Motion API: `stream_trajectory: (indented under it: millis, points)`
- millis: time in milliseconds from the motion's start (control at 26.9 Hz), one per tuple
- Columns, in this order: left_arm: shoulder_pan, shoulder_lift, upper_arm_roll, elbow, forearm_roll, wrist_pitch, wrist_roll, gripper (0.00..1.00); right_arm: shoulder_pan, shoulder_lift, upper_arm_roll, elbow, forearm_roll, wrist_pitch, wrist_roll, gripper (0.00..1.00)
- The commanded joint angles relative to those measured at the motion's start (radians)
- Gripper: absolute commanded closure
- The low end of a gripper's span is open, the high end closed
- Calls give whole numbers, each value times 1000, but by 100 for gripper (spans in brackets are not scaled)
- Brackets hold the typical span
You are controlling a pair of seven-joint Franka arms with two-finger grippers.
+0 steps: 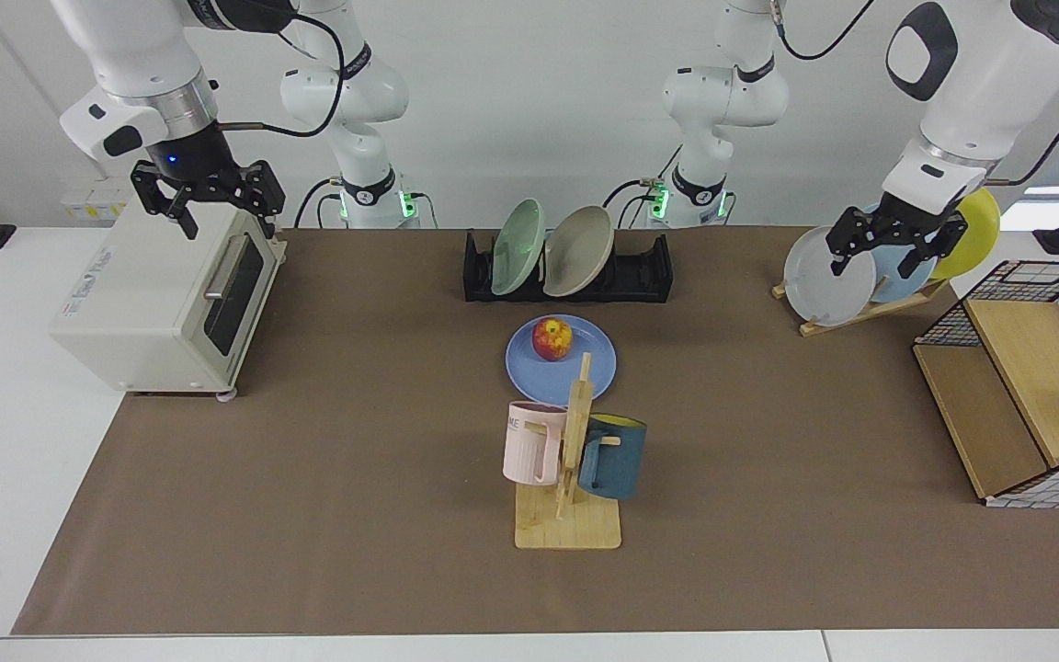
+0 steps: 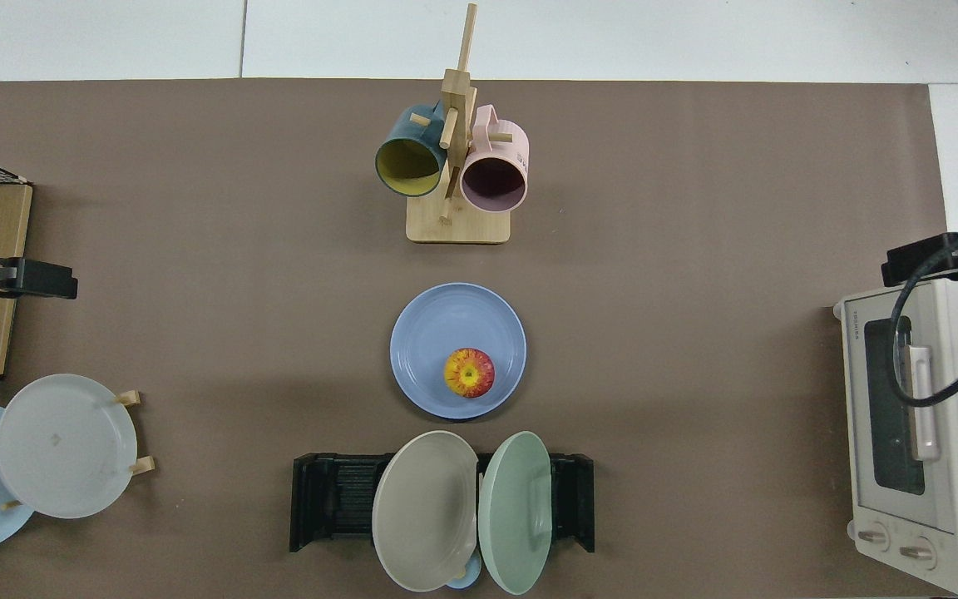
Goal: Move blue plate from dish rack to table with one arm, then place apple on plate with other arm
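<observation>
The apple (image 1: 552,338) sits on the blue plate (image 1: 561,359), flat on the table (image 1: 309,515) before the dish rack (image 1: 568,272), well apart from both sets of jaws. The right gripper (image 1: 207,195), empty and spread wide, hangs over the toaster oven (image 1: 166,299); the left gripper (image 1: 893,241), seemingly also spread and empty, hangs before the plate stand (image 1: 860,308). The job looks done: park the arms high without brushing either.

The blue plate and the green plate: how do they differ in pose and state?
The blue plate lies flat on the mat; the green plate stands tilted in the dish rack. The blue plate carries the apple; the green plate carries nothing. Both are round, plain and similar in size.
</observation>
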Motion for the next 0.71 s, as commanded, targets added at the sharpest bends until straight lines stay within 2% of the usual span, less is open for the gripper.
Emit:
stream_trajectory:
  millis: [0, 149, 334, 669]
  points:
    - [-6, 0, -30, 47, 17, -55, -13, 0, -9, -23, 8, -31, -17, 23, -19, 0]
    - [35, 3, -41, 39, 19, -46, 0, 0, -9, -22, 8, -31, -17, 23, -19, 0]
    - [180, 13, -200, 39, 22, -35, 1, 0, -9, -22, 8, -31, -18, 23, -19, 0]
    - [181, 36, -225, 38, 22, -31, 7, 0, -9, -23, 8, -31, -17, 23, -19, 0]
